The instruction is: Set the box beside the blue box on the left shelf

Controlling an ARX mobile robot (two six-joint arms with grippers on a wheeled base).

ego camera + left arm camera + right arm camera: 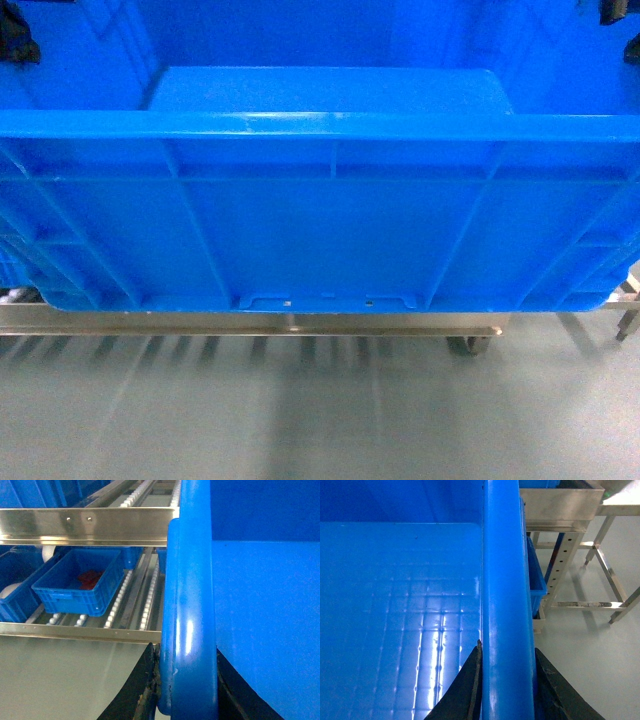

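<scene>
Left jaws (187, 700): dark fingers either side of the box's (320, 230) left rim, pinched onto it; nothing else held.

Right jaws (507, 690): same arrangement on the right rim, one finger inside the wall, one outside, clamped tight.

Box: large blue crate, ribbed walls, thick rim, empty as far as the floor shows. Carried between both arms, clear of the ground, filling most of the head view. Its near wall faces the camera; a small notch with two pale dots sits at the base edge.

Shelf (135, 600): roller rails in a steel frame, seen in the left wrist view to the left of and beyond the carried box. A smaller blue box (80, 582) rests on the rollers there, with something red (90, 577) inside. Bare rollers lie to its right, between it and the carried box. A further level of rails runs above.

Floor (300, 420): pale grey, with a steel frame on a castor (470, 345) just below the box.

Step in hand, by judgement: transport, box gripped and brought up to the rack, not yet set down.

Next move calls for: lining the box's base over the bare rollers right of the smaller box, lowering level, both arms together, then releasing. Rollers may let it run on.

Writing, brands, labels: none legible in any view.
</scene>
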